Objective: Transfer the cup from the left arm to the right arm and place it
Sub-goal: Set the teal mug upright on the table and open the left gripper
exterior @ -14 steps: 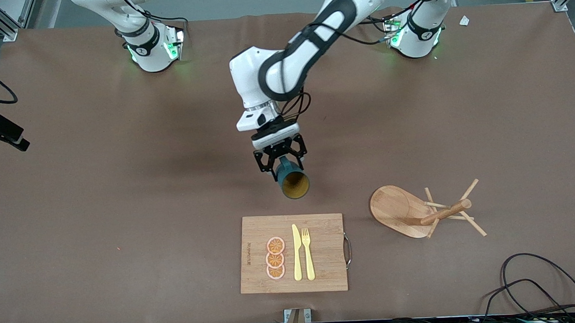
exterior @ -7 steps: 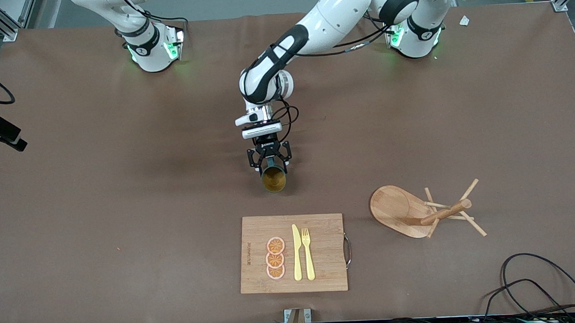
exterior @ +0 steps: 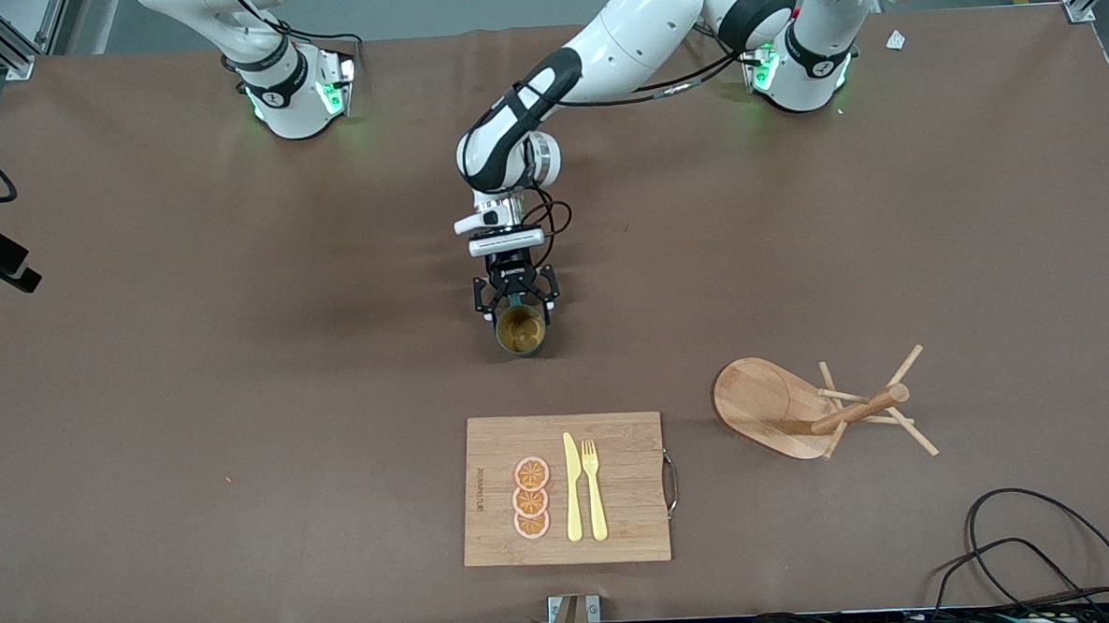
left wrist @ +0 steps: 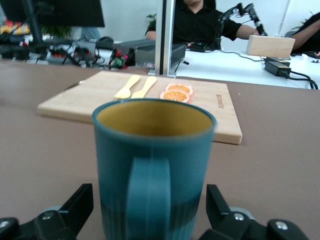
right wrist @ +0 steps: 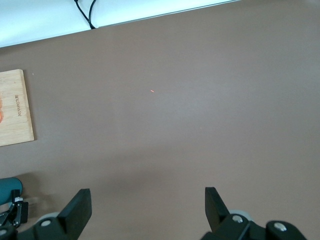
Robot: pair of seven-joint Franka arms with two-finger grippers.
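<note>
You have the cup (exterior: 522,329) standing upright on the brown table (exterior: 192,365), mouth up and tan inside showing, a little farther from the front camera than the cutting board (exterior: 564,489) and near the middle of the table's length. Your left gripper (exterior: 514,294) is down at the cup's handle side; in the left wrist view its two fingers (left wrist: 77,205) stand spread wide on either side of the cup (left wrist: 154,170), with a gap on both sides, so they hold nothing, and the handle faces the wrist camera. On the cutting board lie three orange slices (exterior: 531,498), a yellow knife (exterior: 572,487) and a yellow fork (exterior: 594,488). From the cutting board toward the left arm's end of the table, a wooden mug rack (exterior: 821,410) stands upright on its base. Your right gripper (right wrist: 148,210) waits high over bare table off toward the right arm's end from the cutting board (right wrist: 15,107); its fingers are fully apart and empty, and its wrist view catches the cup (right wrist: 9,190) at one edge.
</note>
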